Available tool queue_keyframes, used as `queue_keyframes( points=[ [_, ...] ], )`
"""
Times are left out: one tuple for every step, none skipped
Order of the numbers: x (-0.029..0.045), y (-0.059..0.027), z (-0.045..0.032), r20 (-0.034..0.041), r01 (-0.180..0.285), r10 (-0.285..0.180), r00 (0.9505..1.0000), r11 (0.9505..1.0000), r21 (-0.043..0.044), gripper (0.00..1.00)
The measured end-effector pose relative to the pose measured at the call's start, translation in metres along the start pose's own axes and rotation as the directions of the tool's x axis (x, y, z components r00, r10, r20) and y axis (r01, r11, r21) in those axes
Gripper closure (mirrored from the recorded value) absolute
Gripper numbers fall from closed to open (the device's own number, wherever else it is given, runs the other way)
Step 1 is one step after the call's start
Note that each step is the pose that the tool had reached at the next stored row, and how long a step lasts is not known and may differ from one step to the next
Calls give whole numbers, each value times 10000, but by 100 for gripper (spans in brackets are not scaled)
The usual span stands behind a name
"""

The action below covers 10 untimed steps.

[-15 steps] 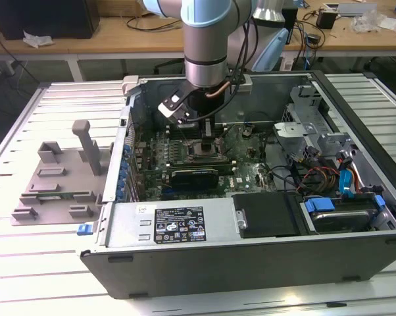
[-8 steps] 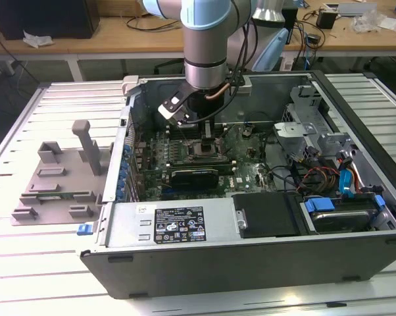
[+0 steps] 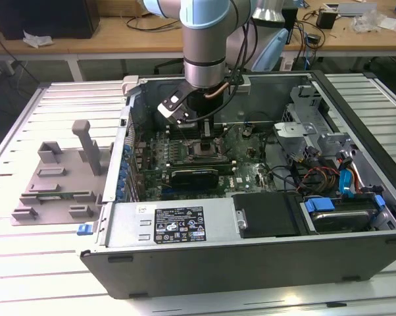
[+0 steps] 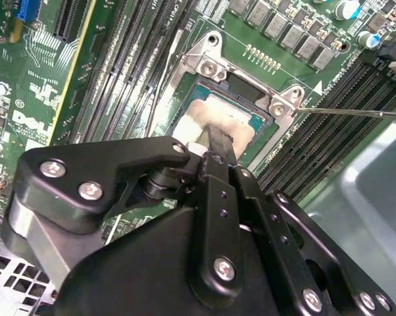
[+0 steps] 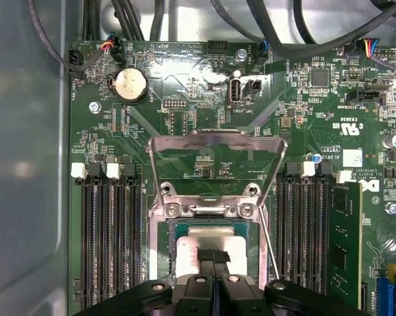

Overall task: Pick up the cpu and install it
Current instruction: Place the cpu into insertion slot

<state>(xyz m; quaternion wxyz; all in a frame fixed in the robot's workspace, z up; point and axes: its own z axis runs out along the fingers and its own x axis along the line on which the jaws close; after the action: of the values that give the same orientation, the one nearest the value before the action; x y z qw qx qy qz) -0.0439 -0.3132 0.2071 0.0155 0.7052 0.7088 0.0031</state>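
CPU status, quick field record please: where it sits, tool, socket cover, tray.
cpu: inside the socket frame, silver top up
tool: shut, tip over the cpu's middle; contact unclear
socket cover: flipped up, open
case: open, arm reaches down inside
grey tray: outside the case, at the exterior view's left

**Arm and gripper: outward appearance**

The arm (image 3: 204, 46) is a silver-grey cylinder with pale blue joint caps above and a black collar below. A white-edged black box (image 3: 173, 108) is mounted at its side. A copper-coloured cable (image 3: 216, 92) and thin black cables loop past the collar. The gripper (image 4: 214, 135) is matte black, built of rounded link plates fastened with silver screws (image 4: 53, 169).
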Motion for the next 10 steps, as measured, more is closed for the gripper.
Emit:
queue_keyframes(
  points=[
    [1, 0, 4, -2, -1, 1, 10000, 10000, -2, 89],
    [1, 0, 11, -1, -1, 1, 10000, 10000, -1, 89],
    [0, -1, 19, 4, -1, 1, 10000, 10000, 3, 89],
    [0, -1, 23, 4, -1, 1, 10000, 10000, 3, 89],
    [0, -1, 26, 3, -1, 1, 10000, 10000, 2, 89],
    [0, -2, 32, 3, -1, 1, 10000, 10000, 3, 89],
    [0, -2, 33, 2, -1, 1, 10000, 10000, 4, 89],
    [0, -2, 34, 0, -2, 2, 10000, 10000, 3, 89],
    [0, -1, 34, -1, -1, 1, 10000, 10000, 1, 89],
    [1, -1, 29, -6, -1, 1, 10000, 10000, -1, 89]
  ],
)
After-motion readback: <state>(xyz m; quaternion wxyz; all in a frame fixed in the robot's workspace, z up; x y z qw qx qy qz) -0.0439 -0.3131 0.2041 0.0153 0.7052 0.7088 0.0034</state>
